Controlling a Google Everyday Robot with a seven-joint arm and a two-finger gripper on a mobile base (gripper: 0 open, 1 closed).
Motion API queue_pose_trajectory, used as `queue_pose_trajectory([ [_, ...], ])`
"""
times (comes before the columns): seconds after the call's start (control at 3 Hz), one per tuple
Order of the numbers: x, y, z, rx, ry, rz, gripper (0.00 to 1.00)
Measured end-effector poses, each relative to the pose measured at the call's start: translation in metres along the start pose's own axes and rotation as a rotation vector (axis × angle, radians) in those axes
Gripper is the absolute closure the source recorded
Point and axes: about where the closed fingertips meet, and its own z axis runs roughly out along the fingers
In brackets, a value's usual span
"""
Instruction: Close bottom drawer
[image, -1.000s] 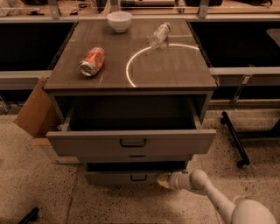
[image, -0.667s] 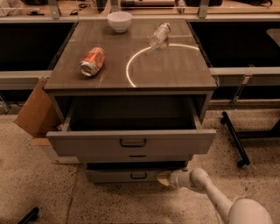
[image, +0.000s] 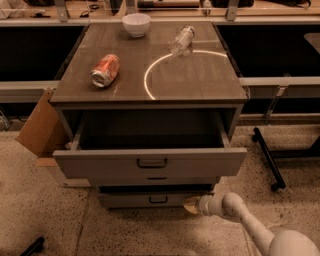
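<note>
Found tool (image: 192, 205) at 5 o'clock, by 3 o'clock end of btm drawer (image: 131, 200) front. It's shut; can't tell if holding anything.

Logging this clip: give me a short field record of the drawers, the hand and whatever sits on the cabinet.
top drawer: pulled far out
middle drawer: only a thin strip of front shows
bottom drawer: partly out, not yet shut
hand: low, at the right end of the bottom drawer's front; contact unclear
cabinet top: white bowl, orange can on its side, clear bottle on its side
picture-left of cabinet: cardboard box
</note>
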Motion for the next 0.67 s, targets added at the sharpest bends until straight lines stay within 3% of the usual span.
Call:
queue_pose_trajectory([
  [0.67, 0.023, 0.068, -0.051, -0.166, 0.026, 0.003, 1.00],
])
